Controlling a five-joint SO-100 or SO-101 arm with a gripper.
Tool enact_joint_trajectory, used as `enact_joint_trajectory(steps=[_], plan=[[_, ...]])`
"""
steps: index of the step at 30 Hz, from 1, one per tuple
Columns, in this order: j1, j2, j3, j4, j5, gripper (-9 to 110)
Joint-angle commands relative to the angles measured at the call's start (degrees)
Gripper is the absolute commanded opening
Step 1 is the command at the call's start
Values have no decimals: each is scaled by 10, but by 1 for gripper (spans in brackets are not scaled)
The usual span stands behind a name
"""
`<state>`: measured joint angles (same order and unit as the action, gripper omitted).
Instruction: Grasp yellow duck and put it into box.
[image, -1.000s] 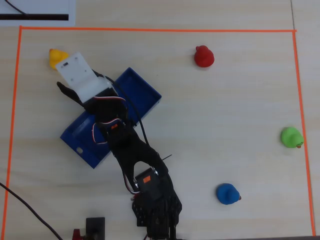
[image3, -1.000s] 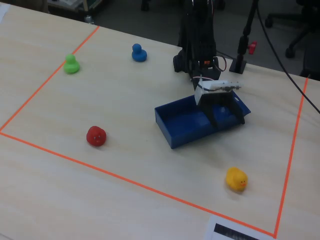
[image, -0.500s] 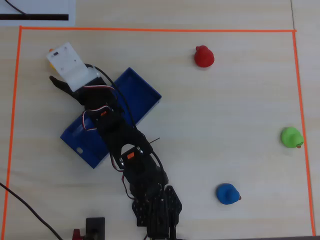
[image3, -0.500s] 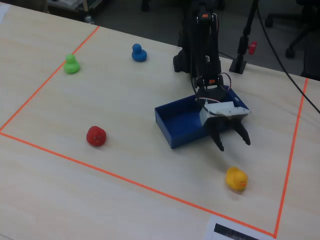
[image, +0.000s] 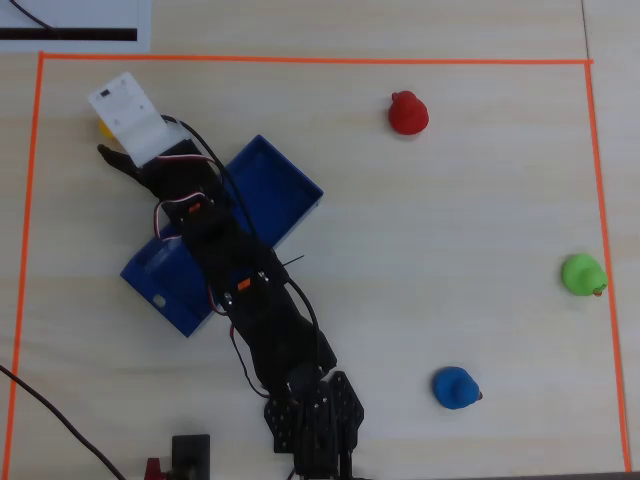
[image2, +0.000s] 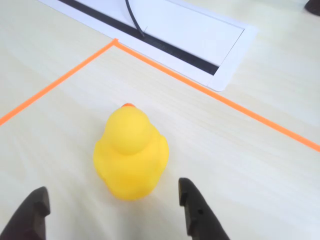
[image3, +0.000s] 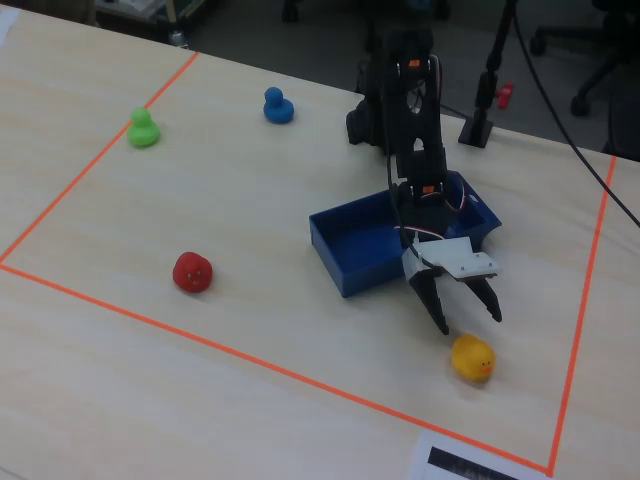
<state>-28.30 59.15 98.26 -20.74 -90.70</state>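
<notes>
- Overhead view: hand (image: 104, 140) sits at the top left of the worktop (image: 450, 220), at the end of the black arm (image: 240, 290). Its white part covers almost all of the yellow duck (image: 103, 127); only a small bit of yellow peeks out. How wide the hand is open cannot be told from up here. The blue box (image: 285, 190) lies slanted under the arm, and the hand is past its edge. A red duck (image: 408, 113), a green duck (image: 582, 274) and a blue duck (image: 456, 387) sit far apart inside the orange tape (image: 300, 59).
- Wrist view: two dark fingers (image2: 197, 212) poke up from the bottom, wide apart and holding nothing. The yellow duck (image2: 131, 155) stands on the worktop just past the tips, closer to the right one, with its beak pointing away. Orange tape (image2: 55, 85) makes a corner behind it, and a white sheet (image2: 190, 27) with a black stripe lies past that.
- Fixed view: the hand (image3: 467, 316) is open just behind the yellow duck (image3: 472, 358), fingers pointing forward and slightly down, not touching it. The box (image3: 350, 255) is right behind the hand. The red duck (image3: 192, 272) is well off to the left, with the green duck (image3: 143, 128) and blue duck (image3: 278, 105) farther back.
</notes>
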Motion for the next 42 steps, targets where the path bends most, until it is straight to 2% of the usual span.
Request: enact_joint_trajectory(steps=[1,32,36,40,42], plan=[[-5,-3,-68,22,15,35],[-23,-161,-298,100,68,33],[-21,-184,-345,113,72,26],[-19,-196,-388,144,78,3],[-18,-199,-389,144,79,0]])
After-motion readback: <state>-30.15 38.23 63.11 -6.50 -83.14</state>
